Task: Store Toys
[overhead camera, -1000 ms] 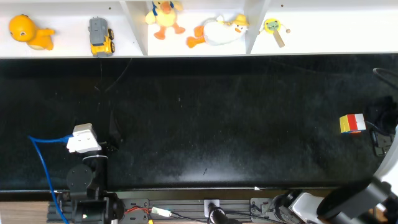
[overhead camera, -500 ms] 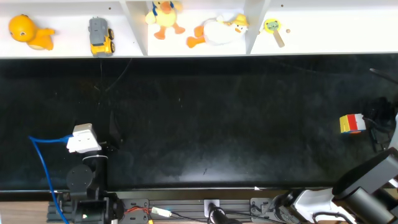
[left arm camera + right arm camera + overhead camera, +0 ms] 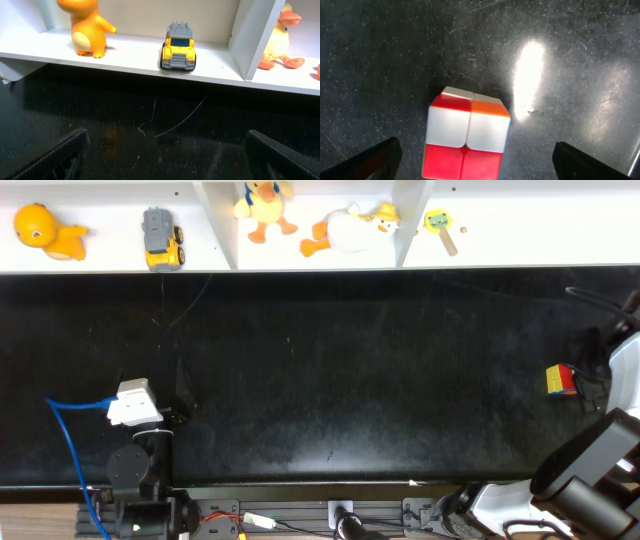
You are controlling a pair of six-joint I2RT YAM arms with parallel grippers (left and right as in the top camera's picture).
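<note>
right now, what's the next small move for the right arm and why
Probably lower the right end effector straight down around the cube: it is open and hovers over the cube, which lies on the table, not yet gripped.

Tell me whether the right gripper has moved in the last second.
Yes. In the top view the right gripper moved left, reaching the unmoved cube.

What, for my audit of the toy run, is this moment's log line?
right gripper open over cube | left gripper open facing shelf | cube ungrasped
</note>
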